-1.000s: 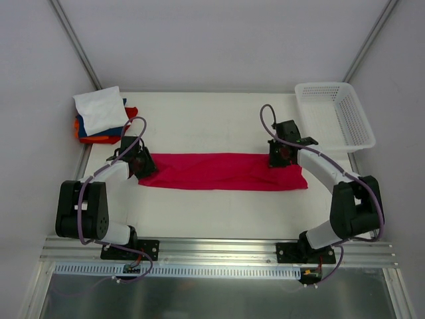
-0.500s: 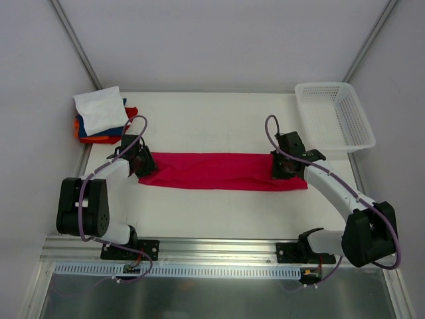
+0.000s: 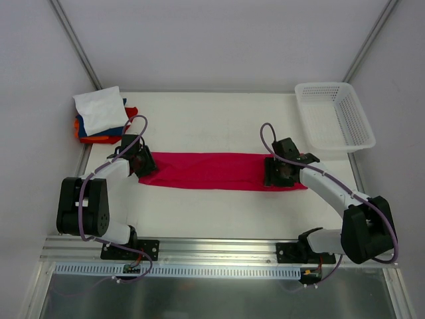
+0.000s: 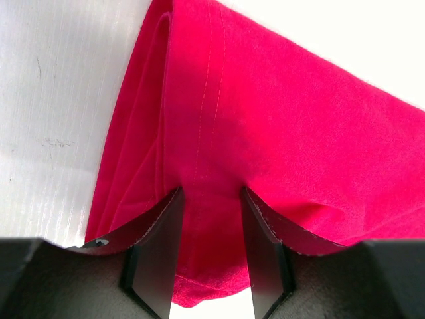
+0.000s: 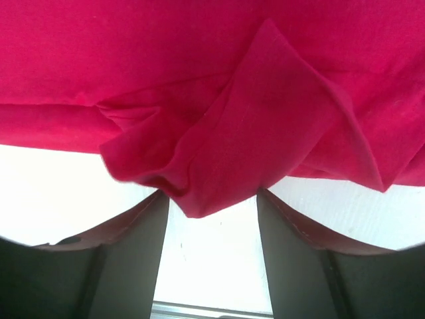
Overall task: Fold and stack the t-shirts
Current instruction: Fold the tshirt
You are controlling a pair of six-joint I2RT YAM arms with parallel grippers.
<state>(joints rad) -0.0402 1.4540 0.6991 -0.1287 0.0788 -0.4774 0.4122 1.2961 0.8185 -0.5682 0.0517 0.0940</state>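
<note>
Both ends are loose — right jaws have just parted, letting the red shirt (image 3: 212,171) settle mid-desk (image 3: 219,133); left jaws stay part open over its 9 o'clock end, so this fold looks laid.

— Where did the top camera sit?
— High behind the arms' bases and far off. It looked down and forward over the whole table (image 3: 219,212), basket (image 3: 332,116) included.
— And the wrist cameras?
— Each sat just behind its own gripper, very near the cloth. The left one looked past the left gripper (image 4: 211,194) along the left end of the shirt (image 4: 279,133). The right one looked past the right gripper (image 5: 211,196) at the right end, with table beneath.
— What did they share?
— Both shirt ends showed in the top view too. The wrist views shared only that one shirt, at opposite ends.
</note>
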